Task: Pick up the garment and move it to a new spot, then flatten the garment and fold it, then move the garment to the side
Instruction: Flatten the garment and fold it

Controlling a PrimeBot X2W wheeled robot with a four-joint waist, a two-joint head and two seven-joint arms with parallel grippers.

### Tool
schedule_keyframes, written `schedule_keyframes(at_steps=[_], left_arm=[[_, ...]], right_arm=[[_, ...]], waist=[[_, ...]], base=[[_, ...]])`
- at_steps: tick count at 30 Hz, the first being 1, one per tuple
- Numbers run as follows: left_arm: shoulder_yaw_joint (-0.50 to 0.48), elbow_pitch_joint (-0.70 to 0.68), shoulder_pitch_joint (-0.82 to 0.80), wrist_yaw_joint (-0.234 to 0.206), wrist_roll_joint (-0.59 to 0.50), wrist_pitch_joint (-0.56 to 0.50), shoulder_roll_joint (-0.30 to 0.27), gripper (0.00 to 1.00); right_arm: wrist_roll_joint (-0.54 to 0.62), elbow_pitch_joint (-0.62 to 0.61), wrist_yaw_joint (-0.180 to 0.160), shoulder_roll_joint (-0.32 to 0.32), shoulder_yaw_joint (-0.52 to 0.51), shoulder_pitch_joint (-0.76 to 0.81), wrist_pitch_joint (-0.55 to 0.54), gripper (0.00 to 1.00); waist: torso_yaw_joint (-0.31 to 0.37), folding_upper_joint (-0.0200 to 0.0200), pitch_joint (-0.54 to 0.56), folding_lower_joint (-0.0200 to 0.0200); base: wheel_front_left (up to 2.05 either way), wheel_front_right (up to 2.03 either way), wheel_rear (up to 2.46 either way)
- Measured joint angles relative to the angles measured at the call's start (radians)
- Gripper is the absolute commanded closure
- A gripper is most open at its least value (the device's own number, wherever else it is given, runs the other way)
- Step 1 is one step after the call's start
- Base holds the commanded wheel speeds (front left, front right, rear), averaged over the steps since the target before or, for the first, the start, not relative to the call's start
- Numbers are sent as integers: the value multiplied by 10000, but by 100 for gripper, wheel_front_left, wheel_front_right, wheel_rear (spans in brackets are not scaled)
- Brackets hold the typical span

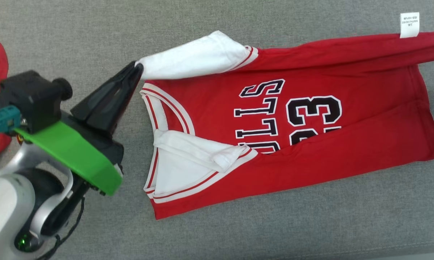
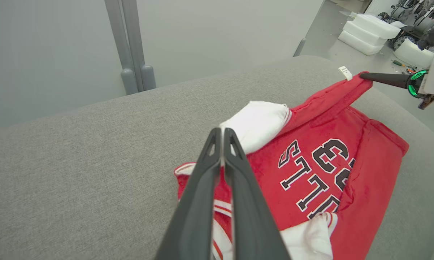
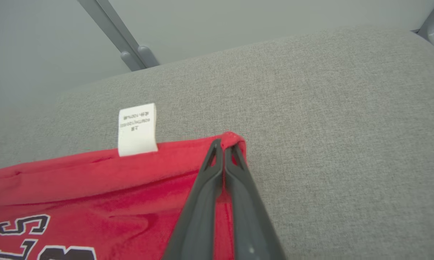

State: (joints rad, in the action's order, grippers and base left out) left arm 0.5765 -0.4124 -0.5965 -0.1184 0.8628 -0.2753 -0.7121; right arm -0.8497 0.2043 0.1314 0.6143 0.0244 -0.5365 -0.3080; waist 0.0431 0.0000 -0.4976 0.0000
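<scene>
Two grips | left fingers (image 1: 108,101) clamp garment (image 1: 311,162) sleeve (image 1: 195,59) | right fingers (image 3: 206,202) clamp hem (image 3: 235,139) | lettering (image 1: 260,115) part-hidden

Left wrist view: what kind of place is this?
Probably a robotics lab or workshop: what look like other robots parked in the far corner, white foam blocks on the bare floor, and a grey fabric-covered table holding the jersey.

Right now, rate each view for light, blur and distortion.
Head view: even soft light, no glare, jersey lettering crisp. Left wrist view: the wide-angle lens bends the grey fabric surface at its far edge; left pincer sharp. Right wrist view: care label print sharp enough to read.
</scene>
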Motion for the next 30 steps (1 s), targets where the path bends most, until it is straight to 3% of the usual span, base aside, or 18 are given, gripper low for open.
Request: schedule_keyframes(at_steps=[9,14,22,30], left_arm=[[-54,-1530,1872,-849,-40,587,-372,100],[309,-1941,2708,-1099,-105,662,-447,100],[746,-1896,3648,-1298,-115,836,-439,100],[1124,-809,4230,-1363,105,1179,82,100]], right_arm=[[-199,-633,0,391,-441,1361,278,100],[-194,-984,0,414,-719,2216,297,100],[12,-1490,0,198,-1011,3134,261,100],[263,-1344,0,-21,-834,3420,17,100]], waist=[[-168,0,40,0],[-284,0,97,0],[-378,0,193,0],[-390,0,218,0]], base=[[0,0,0],[0,0,0],[0,0,0],[0,0,0]])
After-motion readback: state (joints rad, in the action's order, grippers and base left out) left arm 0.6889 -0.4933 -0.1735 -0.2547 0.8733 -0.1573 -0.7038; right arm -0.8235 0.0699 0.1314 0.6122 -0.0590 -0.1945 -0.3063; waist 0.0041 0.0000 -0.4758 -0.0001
